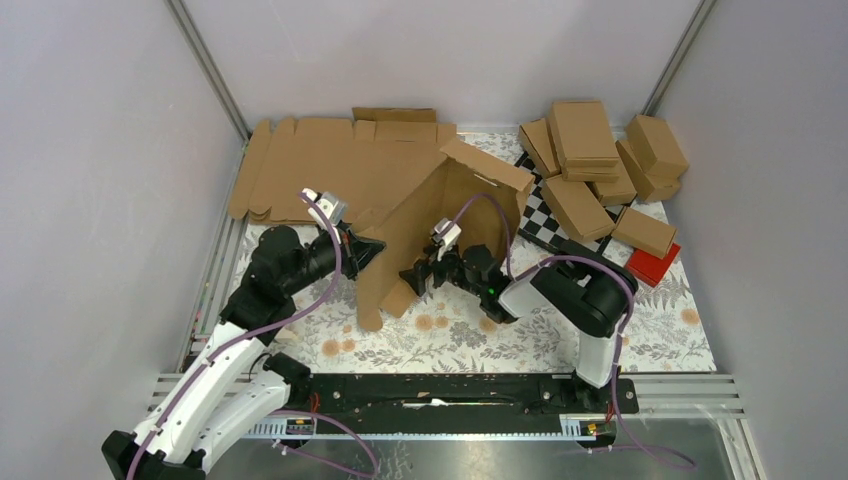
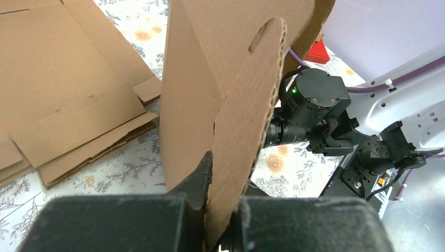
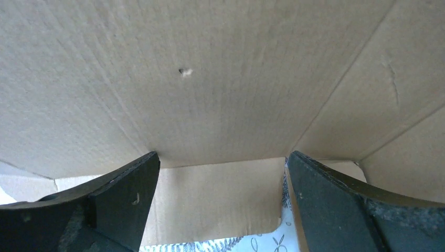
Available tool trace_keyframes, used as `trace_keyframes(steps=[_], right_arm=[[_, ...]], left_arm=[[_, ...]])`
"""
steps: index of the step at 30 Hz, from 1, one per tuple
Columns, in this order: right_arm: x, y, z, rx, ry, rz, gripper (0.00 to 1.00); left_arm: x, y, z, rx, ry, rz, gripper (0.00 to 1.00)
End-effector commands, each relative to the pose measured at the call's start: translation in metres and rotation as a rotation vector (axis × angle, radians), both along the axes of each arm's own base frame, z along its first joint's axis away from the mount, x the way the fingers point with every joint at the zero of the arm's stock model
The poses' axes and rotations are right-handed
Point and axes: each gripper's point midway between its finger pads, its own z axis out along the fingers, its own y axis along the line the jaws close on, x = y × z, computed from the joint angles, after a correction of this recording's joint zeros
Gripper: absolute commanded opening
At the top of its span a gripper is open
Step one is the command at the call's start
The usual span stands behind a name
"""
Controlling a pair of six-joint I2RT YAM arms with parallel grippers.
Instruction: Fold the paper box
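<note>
The paper box (image 1: 440, 205) is a brown cardboard blank, partly raised like a tent at the table's middle, with a flap hanging down to the cloth. My left gripper (image 1: 372, 250) is shut on its left edge; in the left wrist view the flap (image 2: 236, 121) stands pinched between the jaws of that gripper (image 2: 223, 220). My right gripper (image 1: 415, 276) is open, pointing left in front of the raised panel's inner face. In the right wrist view this gripper (image 3: 223, 176) has its fingers wide apart, the panel (image 3: 210, 79) close in front and a lower flap (image 3: 220, 202) between them, with no visible grip.
Flat cardboard blanks (image 1: 320, 165) lie at the back left and show in the left wrist view (image 2: 63, 94). A pile of closed brown boxes (image 1: 600, 165) sits at the back right, beside a checkerboard (image 1: 545, 215) and a red block (image 1: 653, 265). A floral cloth (image 1: 450, 335) covers the table.
</note>
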Motion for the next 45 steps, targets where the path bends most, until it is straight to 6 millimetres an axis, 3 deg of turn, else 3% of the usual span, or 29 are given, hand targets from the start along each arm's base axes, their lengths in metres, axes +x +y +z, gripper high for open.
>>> trace_keyframes(steps=[1, 6, 9, 16, 31, 40, 42, 45], right_arm=[[0.019, 0.009, 0.01, 0.008, -0.071, -0.055, 1.0], [0.039, 0.004, -0.011, -0.107, -0.073, -0.201, 1.0], [0.034, -0.004, -0.016, -0.186, -0.177, -0.269, 1.0], [0.01, -0.04, -0.001, -0.118, -0.261, -0.351, 1.0], [-0.002, -0.066, 0.017, -0.081, -0.332, -0.437, 1.0], [-0.011, -0.106, 0.034, -0.049, -0.251, -0.564, 1.0], [-0.014, -0.117, 0.026, -0.09, -0.175, -0.606, 1.0], [-0.018, -0.125, 0.031, -0.12, -0.106, -0.63, 1.0]], left_arm=[[-0.004, 0.0, 0.017, -0.014, -0.022, -0.001, 0.0], [-0.002, 0.001, 0.015, -0.009, -0.019, 0.002, 0.0], [-0.002, 0.001, 0.017, -0.005, -0.019, 0.005, 0.0], [0.001, 0.004, 0.017, 0.001, -0.027, 0.025, 0.0], [0.006, 0.012, 0.015, 0.027, -0.035, 0.079, 0.0], [0.008, 0.015, 0.016, 0.031, -0.032, 0.097, 0.0], [0.007, 0.015, 0.016, 0.029, -0.028, 0.097, 0.0], [0.005, 0.016, 0.018, 0.023, -0.022, 0.101, 0.0]])
